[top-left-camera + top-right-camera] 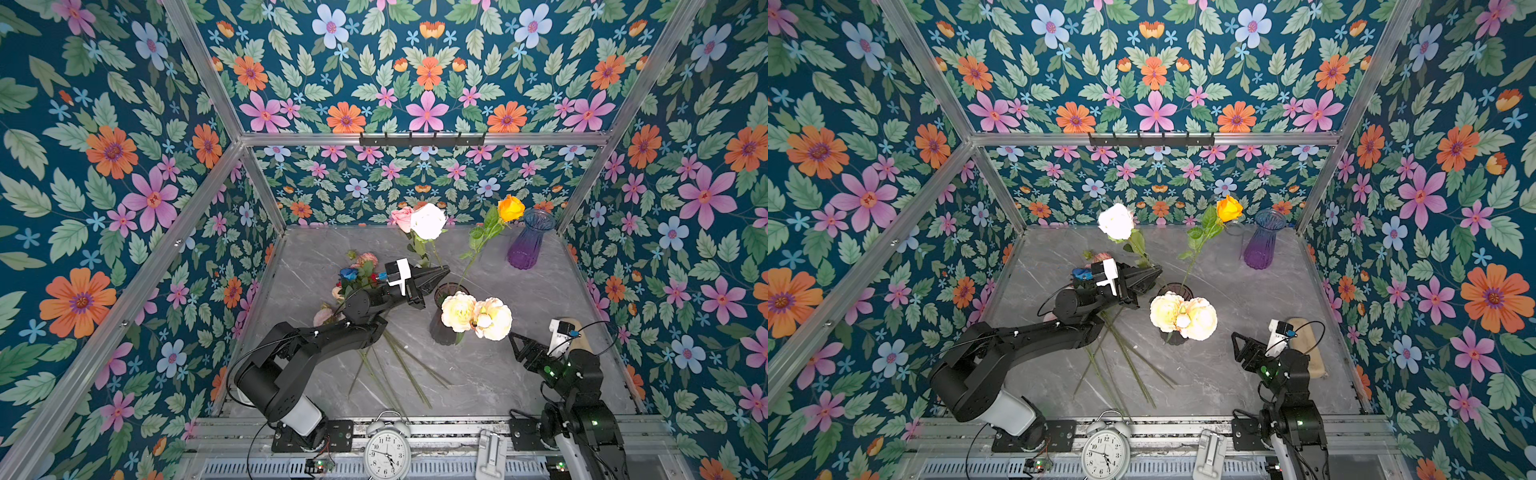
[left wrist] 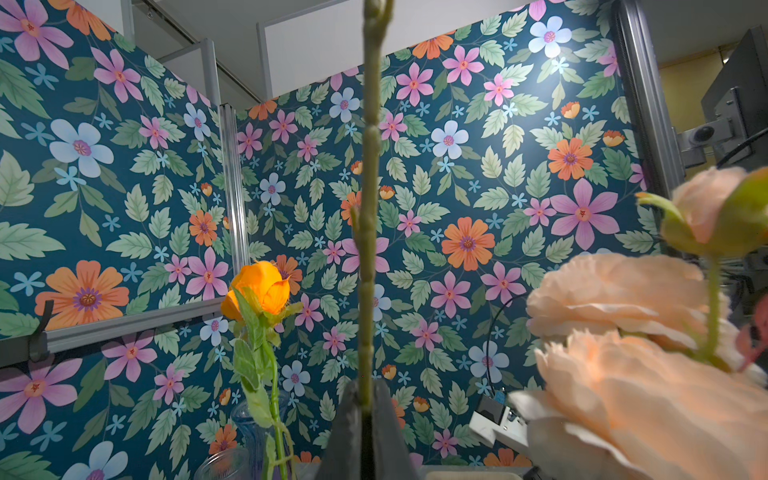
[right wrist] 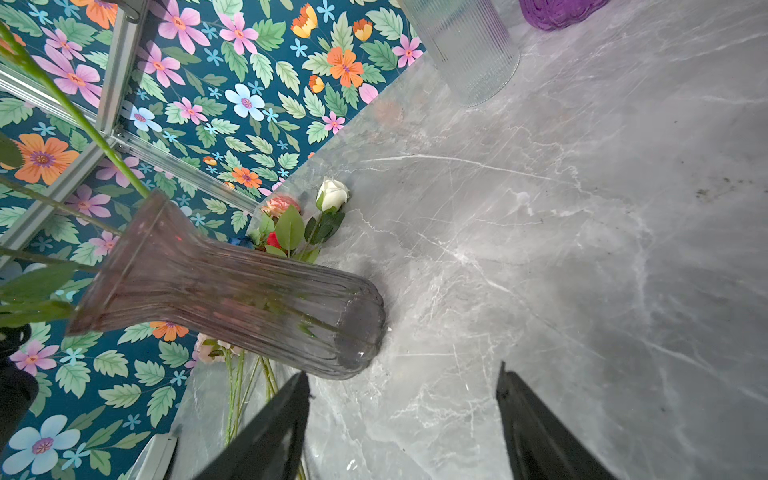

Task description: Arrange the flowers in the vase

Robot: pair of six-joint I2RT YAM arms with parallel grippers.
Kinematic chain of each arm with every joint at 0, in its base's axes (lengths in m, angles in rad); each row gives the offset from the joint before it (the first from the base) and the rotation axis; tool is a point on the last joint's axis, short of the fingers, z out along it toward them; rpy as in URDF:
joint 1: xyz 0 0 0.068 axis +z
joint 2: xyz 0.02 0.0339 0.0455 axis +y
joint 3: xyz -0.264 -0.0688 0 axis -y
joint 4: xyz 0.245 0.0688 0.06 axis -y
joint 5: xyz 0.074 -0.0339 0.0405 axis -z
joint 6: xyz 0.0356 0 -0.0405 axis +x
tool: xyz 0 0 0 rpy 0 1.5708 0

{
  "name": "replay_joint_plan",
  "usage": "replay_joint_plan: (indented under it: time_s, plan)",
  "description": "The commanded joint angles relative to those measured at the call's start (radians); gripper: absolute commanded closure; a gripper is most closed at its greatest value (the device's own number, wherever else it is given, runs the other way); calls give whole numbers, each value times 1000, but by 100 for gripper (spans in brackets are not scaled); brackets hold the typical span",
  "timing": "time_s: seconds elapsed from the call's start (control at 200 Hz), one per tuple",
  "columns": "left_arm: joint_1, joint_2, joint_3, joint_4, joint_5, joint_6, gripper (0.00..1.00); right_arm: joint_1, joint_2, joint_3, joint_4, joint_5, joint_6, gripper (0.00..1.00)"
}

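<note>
My left gripper (image 1: 444, 272) (image 1: 1158, 272) (image 2: 365, 390) is shut on the thin green stem (image 2: 370, 208) of a white rose (image 1: 428, 220) (image 1: 1116, 221), held upright just left of the mouth of the dark smoky vase (image 1: 451, 311) (image 3: 232, 291). A pink head (image 1: 402, 218) shows beside the white one. The vase holds cream peonies (image 1: 476, 316) (image 1: 1183, 318) (image 2: 623, 374) and an orange rose (image 1: 510, 208) (image 2: 259, 286). More flowers (image 1: 357, 274) (image 3: 291, 224) lie piled on the table, partly under my left arm. My right gripper (image 1: 515, 338) (image 1: 1235, 338) (image 3: 403, 370) stands open and empty right of the vase.
A purple vase (image 1: 530, 241) (image 1: 1262, 241) and a clear ribbed glass vase (image 3: 469, 45) stand at the back right. Loose stems (image 1: 399, 365) fan toward the front edge. An alarm clock (image 1: 387, 451) sits at the front rail. A tan object (image 1: 1308, 349) lies behind my right wrist.
</note>
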Motion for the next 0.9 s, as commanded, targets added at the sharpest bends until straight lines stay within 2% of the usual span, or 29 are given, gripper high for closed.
replay_joint_plan:
  time_s: [0.0,0.195,0.265,0.31,0.46,0.475,0.63,0.896]
  plan:
    - [0,4,-4,56,-15,-7,100,0,1,1,13,-1,-2,27]
    - [0,17,-11,56,-36,-36,100,0,1,1,11,-2,-1,27]
    - [2,20,-16,56,-63,-45,87,0,1,1,12,-2,-2,27]
    - [7,20,-31,54,-105,-56,74,0,1,1,12,-2,-3,27]
    - [31,-4,-87,47,-221,-112,5,0,1,3,8,-2,-4,27]
    - [32,-9,-93,42,-230,-112,1,1,-1,3,9,-1,-3,27]
    - [32,-84,-148,-53,-314,-63,0,0,-1,2,8,-2,-4,27]
    - [32,-238,-162,-384,-438,14,0,1,1,1,10,-1,-3,27]
